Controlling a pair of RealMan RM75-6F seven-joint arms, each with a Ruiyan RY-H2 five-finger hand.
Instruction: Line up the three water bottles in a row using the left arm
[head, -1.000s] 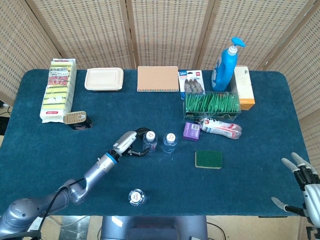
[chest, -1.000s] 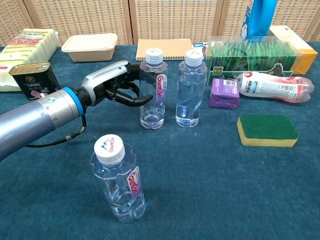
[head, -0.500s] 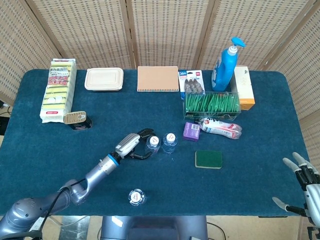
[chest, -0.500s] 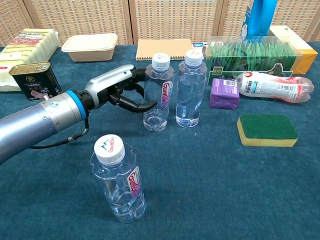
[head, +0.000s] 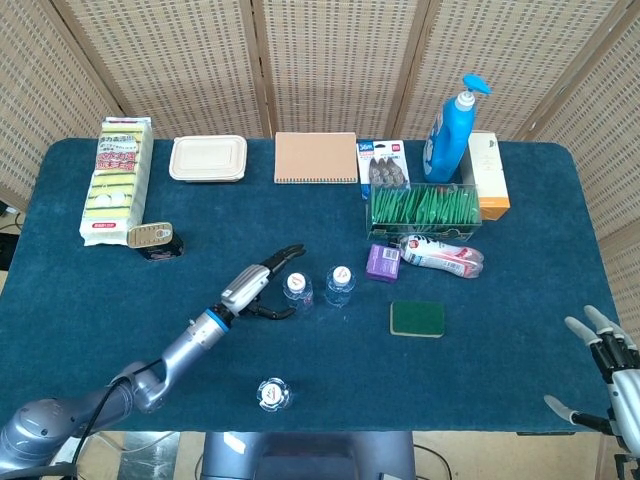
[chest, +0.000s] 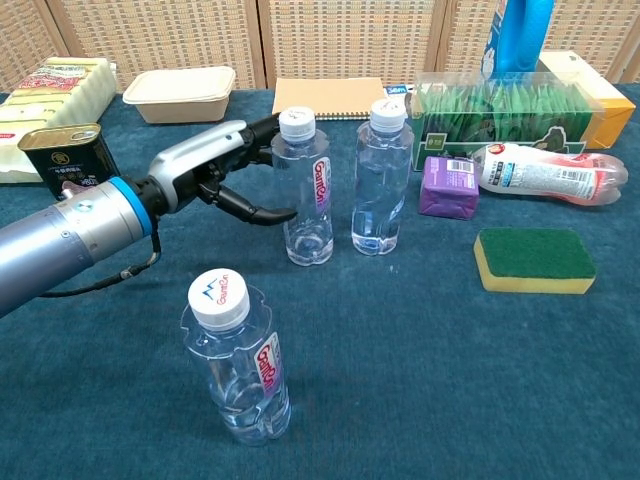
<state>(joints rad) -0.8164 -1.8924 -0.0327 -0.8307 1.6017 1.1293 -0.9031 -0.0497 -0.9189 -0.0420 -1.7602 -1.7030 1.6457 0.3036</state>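
So two of the three are basically sorted: the left-hand water bottle (chest: 306, 188) and the one next to it (chest: 380, 178) stand upright side by side near the middle of the blue table (head: 90, 300), close together with a narrow gap between them. The third water bottle (chest: 238, 358) is the straggler, standing upright well apart from the pair, down near the robot's edge of the table.

The left hand (chest: 222, 172) sits just beside the left-hand bottle of the pair with its fingers spread apart around that side, not closed on it. From the chest view there looks to be a gap between the fingertips and the plastic, so I'd say it holds nothing right now. The right hand (head: 605, 370) is parked off at the near right corner with fingers splayed, holding nothing.

My read is roughly two thirds done. What's left is getting that near bottle up in line with the other two, probably on the pair's left side
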